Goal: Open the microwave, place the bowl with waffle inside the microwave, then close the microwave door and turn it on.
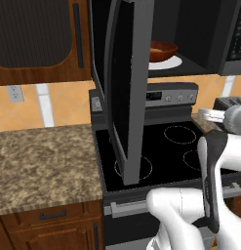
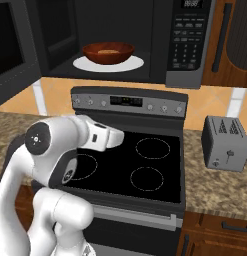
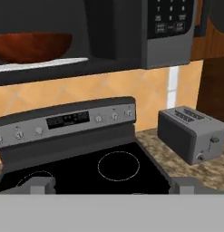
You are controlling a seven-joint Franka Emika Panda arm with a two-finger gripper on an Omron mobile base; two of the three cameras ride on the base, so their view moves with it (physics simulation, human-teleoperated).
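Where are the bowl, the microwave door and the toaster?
bowl [image 2: 108, 52], right base view, front wall.
microwave door [image 1: 123, 93], left base view, black glass window.
toaster [image 2: 226, 145], right base view, front side face.

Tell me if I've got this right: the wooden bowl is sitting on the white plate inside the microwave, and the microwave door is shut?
Not quite. The bowl does sit on the white plate inside the microwave, but the microwave door stands wide open, as the left base view shows.

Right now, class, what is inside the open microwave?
A brown bowl sits on the white round plate inside the microwave. A tan waffle lies in the bowl; the rim hides most of it. The bowl covers the plate's middle.
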